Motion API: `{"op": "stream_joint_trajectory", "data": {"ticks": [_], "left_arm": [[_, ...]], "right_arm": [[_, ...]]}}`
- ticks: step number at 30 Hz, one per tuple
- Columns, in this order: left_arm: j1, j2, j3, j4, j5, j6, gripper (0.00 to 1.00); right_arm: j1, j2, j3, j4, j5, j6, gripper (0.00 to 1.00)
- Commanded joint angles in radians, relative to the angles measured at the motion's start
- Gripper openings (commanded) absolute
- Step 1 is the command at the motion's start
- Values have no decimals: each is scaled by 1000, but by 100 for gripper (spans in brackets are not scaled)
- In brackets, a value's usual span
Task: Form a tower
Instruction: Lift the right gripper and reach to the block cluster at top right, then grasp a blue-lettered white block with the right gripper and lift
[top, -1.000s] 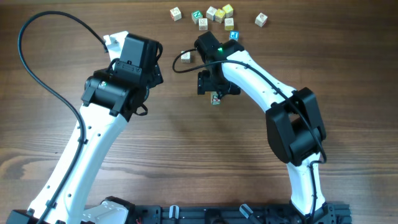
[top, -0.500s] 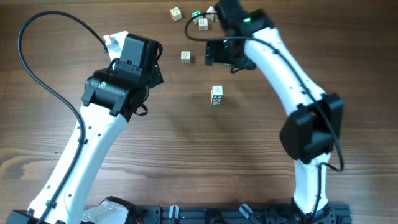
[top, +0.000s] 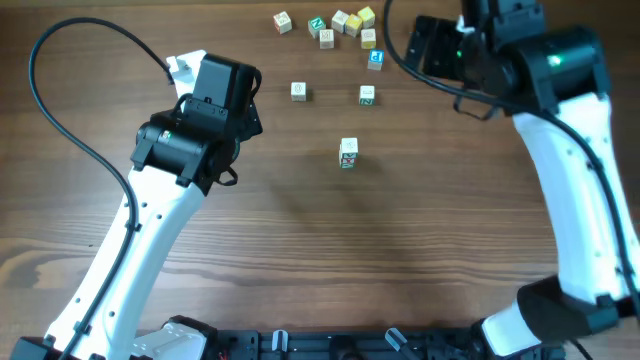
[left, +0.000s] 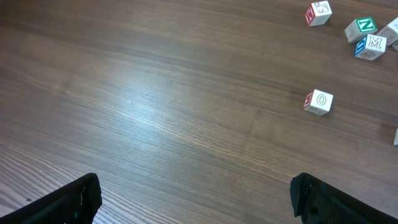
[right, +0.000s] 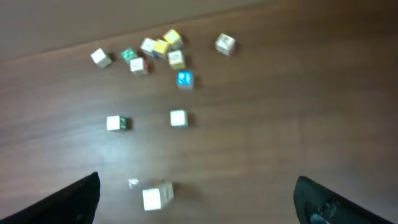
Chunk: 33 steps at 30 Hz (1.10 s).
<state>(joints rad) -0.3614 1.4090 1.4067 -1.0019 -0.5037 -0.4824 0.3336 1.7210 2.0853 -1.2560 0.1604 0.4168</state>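
The tower (top: 348, 152) is a short one-cube-wide column of whitish letter cubes, standing alone mid-table; the blurred right wrist view looks down on the tower (right: 157, 196). My right gripper (top: 432, 48) hangs high at the back right, well clear of it. In its own view the right gripper (right: 196, 196) is open with nothing between the fingers. My left gripper (top: 225, 85) hovers left of the tower. That left gripper (left: 196, 196) is open over bare wood, its fingers (left: 74, 199) wide apart.
Loose cubes lie behind the tower: one O cube (top: 298, 91) (left: 319, 101), a second cube (top: 367, 95), a blue one (top: 376, 58) and a cluster with yellowish cubes (top: 345, 22) by the far edge. Another single cube (right: 225, 43) lies right of the cluster.
My right gripper has let go of the tower, opened fully, risen and swung back to the right. The tower stays standing by itself. The left arm has not moved.
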Motion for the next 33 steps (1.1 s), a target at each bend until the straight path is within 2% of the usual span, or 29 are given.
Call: {"op": "stream_joint_trajectory", "data": {"ticks": [1,5,12,16,20,23,27,33], "left_arm": [[5,-5,1,2,-3,11,100],[5,-5,1,2,-3,11,100],[4,-4,1,2,-3,11,100],[5,-5,1,2,-3,11,100],[5,-5,1,2,-3,11,100],[5,-5,1,2,-3,11,100],[5,-5,1,2,-3,11,100],[5,-5,1,2,-3,11,100]], "right_arm": [[0,164,-18,113,-84,-127,100],[0,384,33,279,-99,-121,100],[-50,620,76,568,-163,-99,99],[-68,778,239,573,-150,-121,99],[-68,894,242,620,-106,-95,97],[-64,915,236,612,-109,-97,94],[-64,915,237,563,-111,-73,83],[-62,912,237,490,-154,-76,50]]}}
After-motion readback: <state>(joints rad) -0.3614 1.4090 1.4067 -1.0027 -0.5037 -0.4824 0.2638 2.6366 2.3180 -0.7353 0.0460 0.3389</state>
